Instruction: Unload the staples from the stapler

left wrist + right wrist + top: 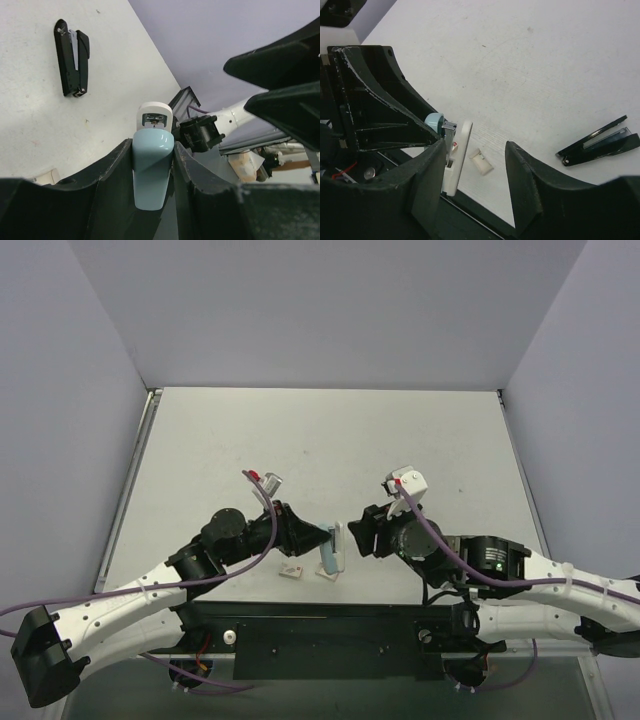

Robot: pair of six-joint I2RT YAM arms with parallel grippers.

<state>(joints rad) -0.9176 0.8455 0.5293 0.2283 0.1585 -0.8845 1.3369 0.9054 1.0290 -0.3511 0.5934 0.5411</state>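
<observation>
Pale blue plastic bar with a white end piece (152,175) is clamped between the fingers of the left tool (153,150). Right tool (476,147) is held wide open, the white piece just beside one finger. Slim black hinged stapler (64,60) is laid flat on the white surface (545,65), arms slightly parted, apart from both tools.

My pale grey bench (330,430) is boxed by plain lavender walls (330,310) along its far, left and right edges (soft, even light).
</observation>
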